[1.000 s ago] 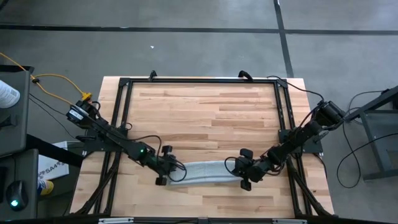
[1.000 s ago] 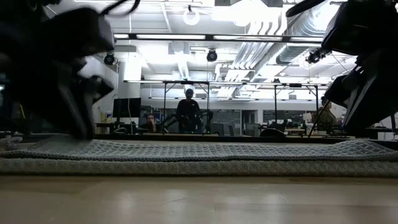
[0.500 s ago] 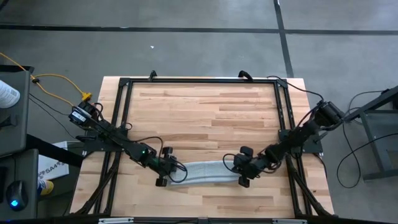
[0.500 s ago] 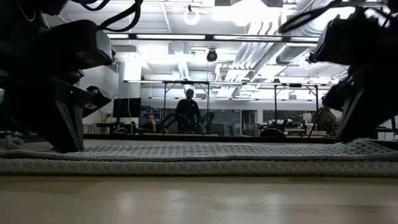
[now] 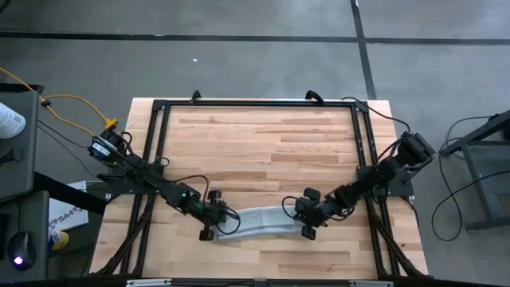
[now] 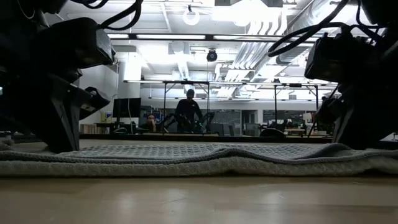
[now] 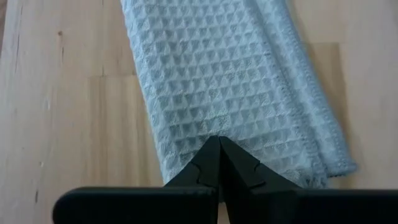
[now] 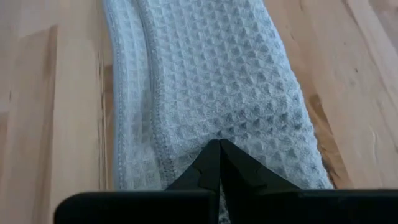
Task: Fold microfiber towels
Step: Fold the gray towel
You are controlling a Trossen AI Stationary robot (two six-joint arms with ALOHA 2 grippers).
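Note:
The light grey-blue towel (image 5: 263, 220) lies as a narrow folded strip on the wooden table near its near edge, bowed up slightly in the middle (image 6: 205, 152). My left gripper (image 5: 219, 224) is shut on its left end, and my right gripper (image 5: 305, 218) is shut on its right end. Both ends rest on the tabletop. The waffle weave shows in the left wrist view (image 7: 224, 81) and in the right wrist view (image 8: 217, 74). My left gripper pinches the towel's left end (image 7: 214, 127) between its two shut fingers, several layers, coming in low from the table's left and along the strip. The end lies on the table. My right gripper pinches the towel's right end (image 8: 214, 134) between its shut fingers, several layers at a fold, coming in low from the table's right and along the strip. The end lies on the table.
A black metal frame (image 5: 255, 104) runs around the tabletop. Bare wood (image 5: 263, 151) lies between the towel and the far edge. Beyond the table in the low view, people (image 6: 188, 112) sit and stand in the room.
My right gripper has slid toward the table's left with the towel's right end, staying shut. The strip has become shorter and its middle has bowed up into a low wave. My left gripper has come down a little and shut.

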